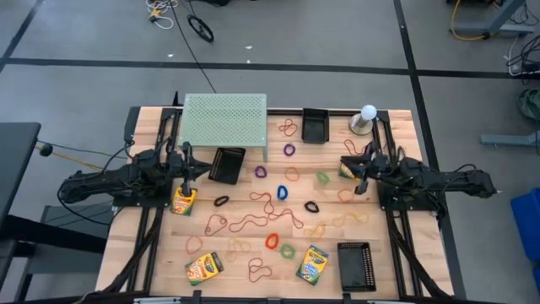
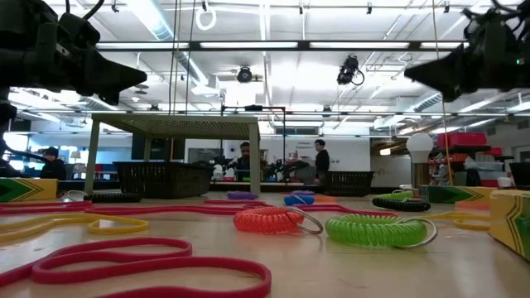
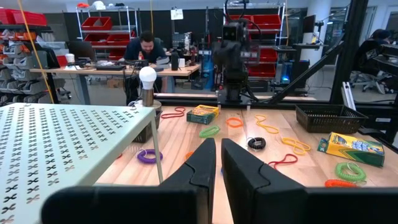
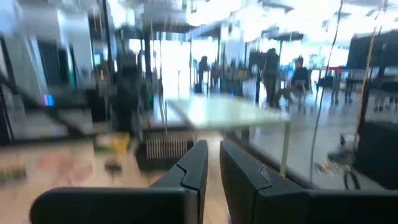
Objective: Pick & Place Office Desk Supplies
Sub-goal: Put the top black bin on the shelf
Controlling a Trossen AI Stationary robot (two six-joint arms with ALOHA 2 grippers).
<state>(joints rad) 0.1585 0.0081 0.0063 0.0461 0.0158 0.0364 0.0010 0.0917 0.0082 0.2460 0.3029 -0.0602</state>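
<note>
1. Rubber bands point(image 1: 253, 221) are seen scattered across the counter point(image 1: 396, 127); crayon boxes point(image 1: 312, 264) lie loose, mesh trays point(image 1: 355, 266) apparently empty.
2. Left pincer point(image 1: 196, 171) and right pincer point(image 1: 361, 179) are held nearly closed, nothing gripped.
3. Sorting is judged barely begun.

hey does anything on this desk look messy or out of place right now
Yes. Rubber bands lie scattered loose across the table's middle, none inside a tray. The crayon boxes sit at mixed angles. One mesh tray rests askew beside the green shelf, unlike the squarer tray at the near edge. Nothing looks broken.
</note>
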